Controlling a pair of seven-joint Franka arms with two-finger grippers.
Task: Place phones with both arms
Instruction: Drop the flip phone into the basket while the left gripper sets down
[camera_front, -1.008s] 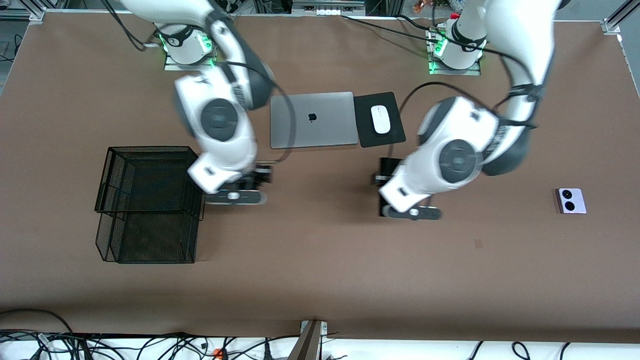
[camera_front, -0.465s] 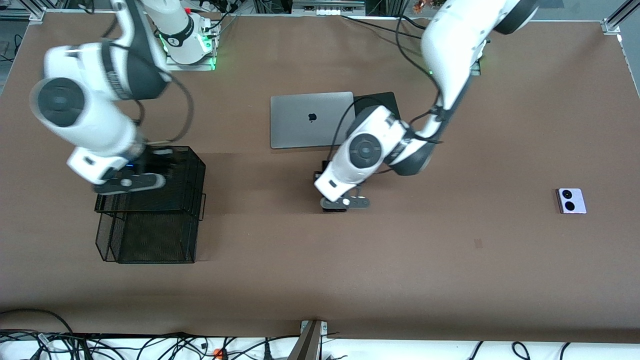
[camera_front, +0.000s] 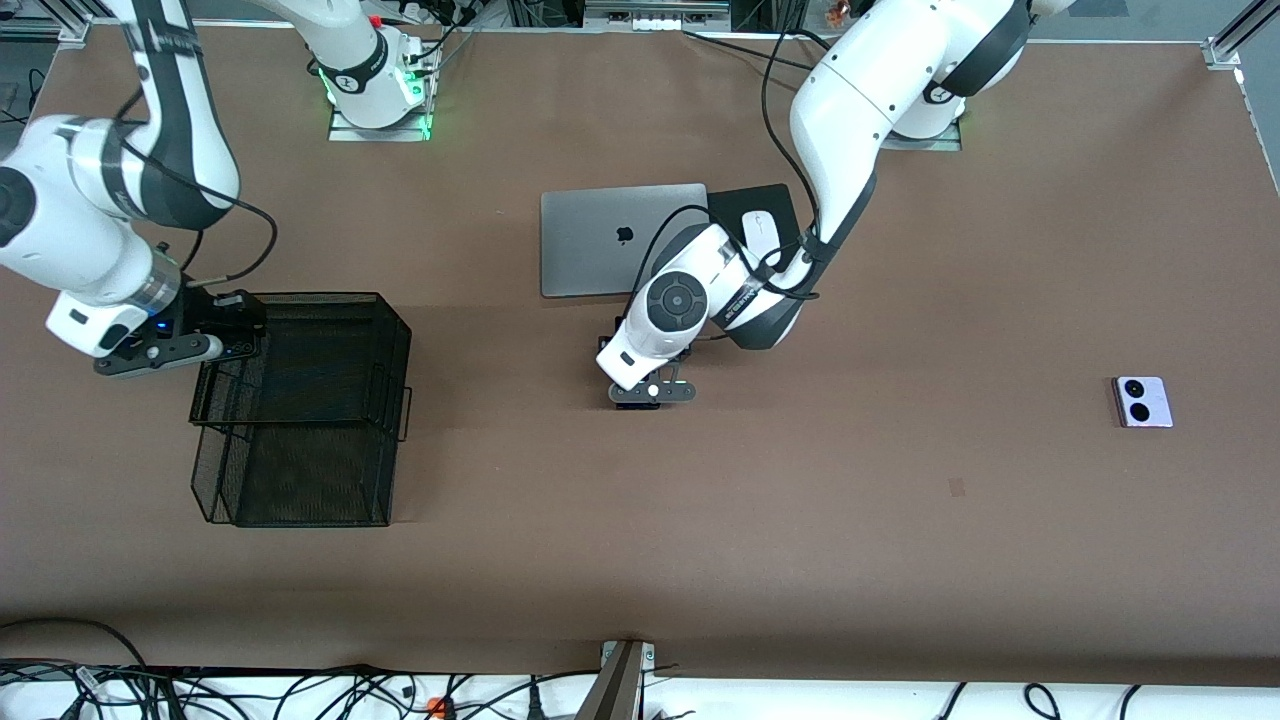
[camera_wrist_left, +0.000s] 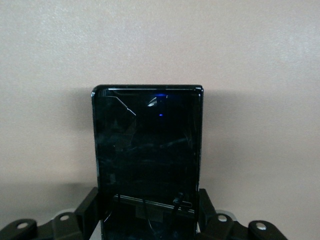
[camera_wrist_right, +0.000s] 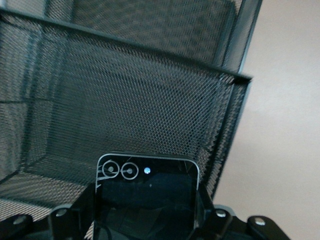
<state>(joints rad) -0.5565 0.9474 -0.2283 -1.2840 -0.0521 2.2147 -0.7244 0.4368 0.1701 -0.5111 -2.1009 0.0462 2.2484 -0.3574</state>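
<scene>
My right gripper (camera_front: 165, 348) is shut on the small black phone (camera_wrist_right: 147, 192), which has two camera rings at its top. It holds the phone in the air over the rim of the black mesh basket (camera_front: 395, 330) at the right arm's end; the mesh (camera_wrist_right: 125, 100) fills the right wrist view. My left gripper (camera_front: 650, 392) is shut on the long slim black phone (camera_wrist_left: 147, 150) and holds it low over bare table, nearer the front camera than the laptop. The pale lilac phone (camera_front: 1142, 401) with two black circles lies flat toward the left arm's end.
A closed silver laptop (camera_front: 600, 240) and a white mouse (camera_front: 760, 232) on a black pad (camera_front: 775, 200) lie mid-table, partly covered by the left arm. Cables run along the table's front edge.
The right arm swung from mid-table toward its own end, across the basket to its outer rim. The left arm moved its phone toward the table's middle, below the laptop.
</scene>
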